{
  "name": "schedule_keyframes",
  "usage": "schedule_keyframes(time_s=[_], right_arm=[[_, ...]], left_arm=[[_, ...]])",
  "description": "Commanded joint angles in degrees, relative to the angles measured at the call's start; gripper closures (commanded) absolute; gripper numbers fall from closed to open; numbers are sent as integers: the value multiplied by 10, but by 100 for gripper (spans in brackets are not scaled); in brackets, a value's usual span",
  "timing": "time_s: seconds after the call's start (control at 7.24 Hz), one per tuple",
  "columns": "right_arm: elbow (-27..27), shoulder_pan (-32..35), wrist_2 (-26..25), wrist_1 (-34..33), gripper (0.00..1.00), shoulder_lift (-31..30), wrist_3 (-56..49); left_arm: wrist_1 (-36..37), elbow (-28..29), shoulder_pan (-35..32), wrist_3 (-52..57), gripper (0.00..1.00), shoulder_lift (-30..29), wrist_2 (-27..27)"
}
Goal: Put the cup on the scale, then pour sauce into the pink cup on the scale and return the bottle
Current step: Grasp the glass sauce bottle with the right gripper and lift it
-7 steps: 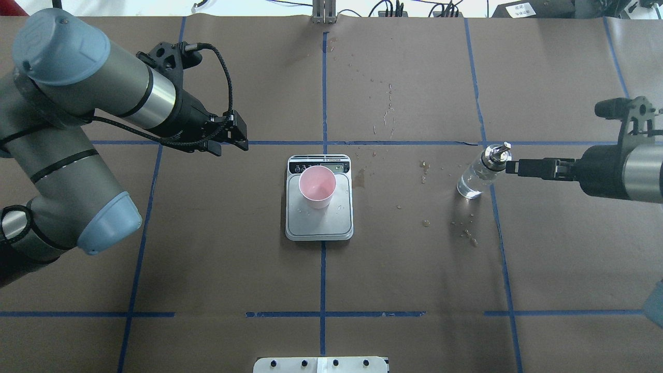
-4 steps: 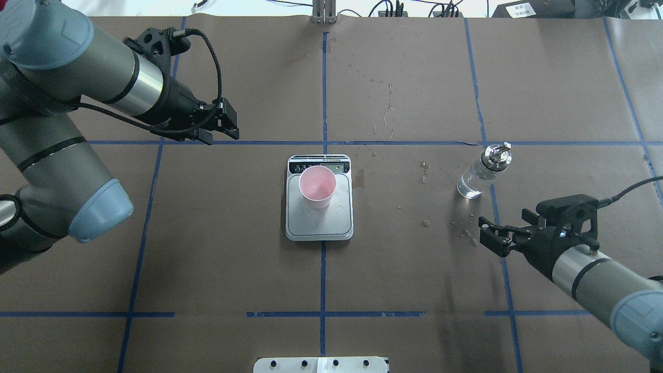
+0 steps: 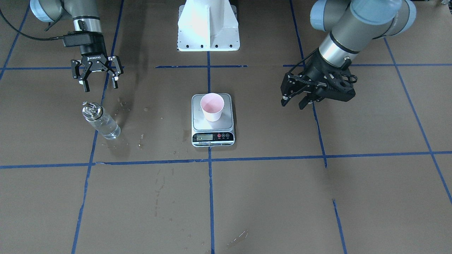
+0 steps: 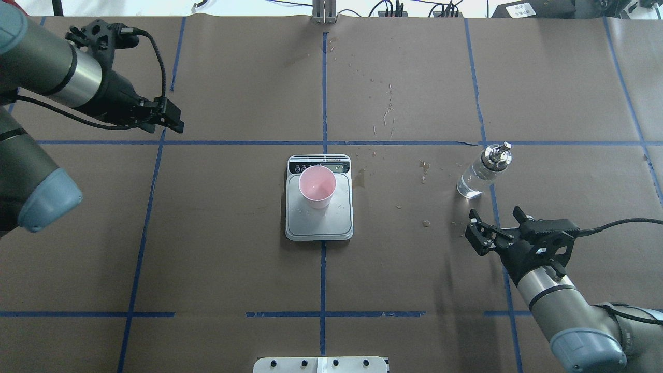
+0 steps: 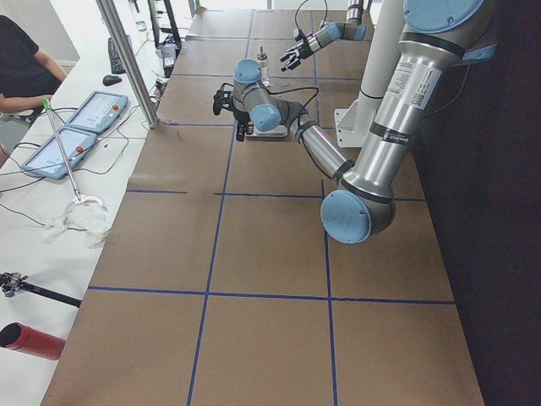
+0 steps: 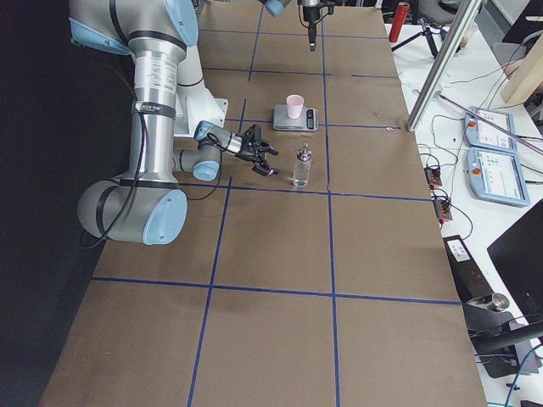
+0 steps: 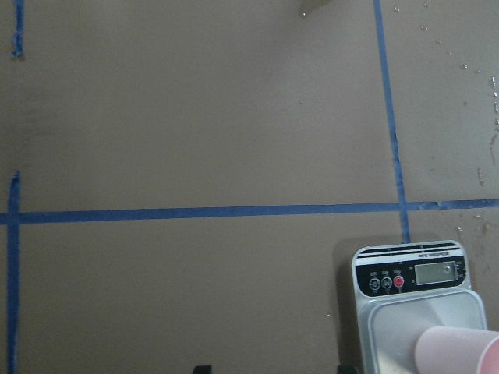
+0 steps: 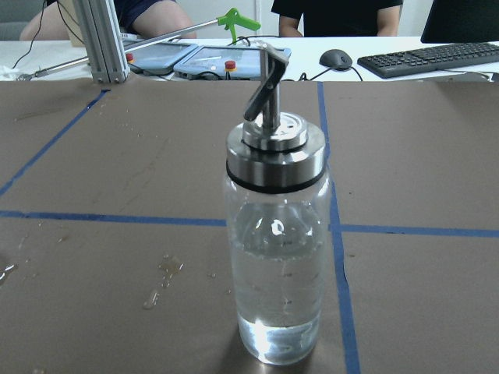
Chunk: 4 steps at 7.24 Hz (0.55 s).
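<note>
You can read "ROBOTIQ" in white on the right gripper (image 3: 100, 86). The lettering on the scale (image 4: 319, 225) is too small to make out.

You have one cup (image 4: 317, 186), one scale, one bottle (image 8: 277, 257) and two grippers. The scale's black strip carries one small display and three round buttons, one of them red.

The pale pink cup stands upright on the silver platform, towards the display end. The clear glass bottle, with a silver pourer cap and dark neck ring, stands upright on the brown paper (image 4: 233, 269), well to the right of the scale. The colourless sauce (image 8: 277, 304) fills roughly its lower two thirds.

The right gripper's jaws are spread on the bottle's near side, not touching it. The left gripper (image 3: 293, 104) is far to the left, its jaws also spread and empty.
</note>
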Motion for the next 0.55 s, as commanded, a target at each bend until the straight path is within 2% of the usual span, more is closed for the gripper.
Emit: schedule_keyframes(time_s=[0.0,0.41], right_arm=[[-41,1,-28,4,1,34,10],[-57,31,-31,0,0,67,2]], left_arm=[[9,-6,-18,48,34,22,0],[8,-1,-18,50,33,27,3]])
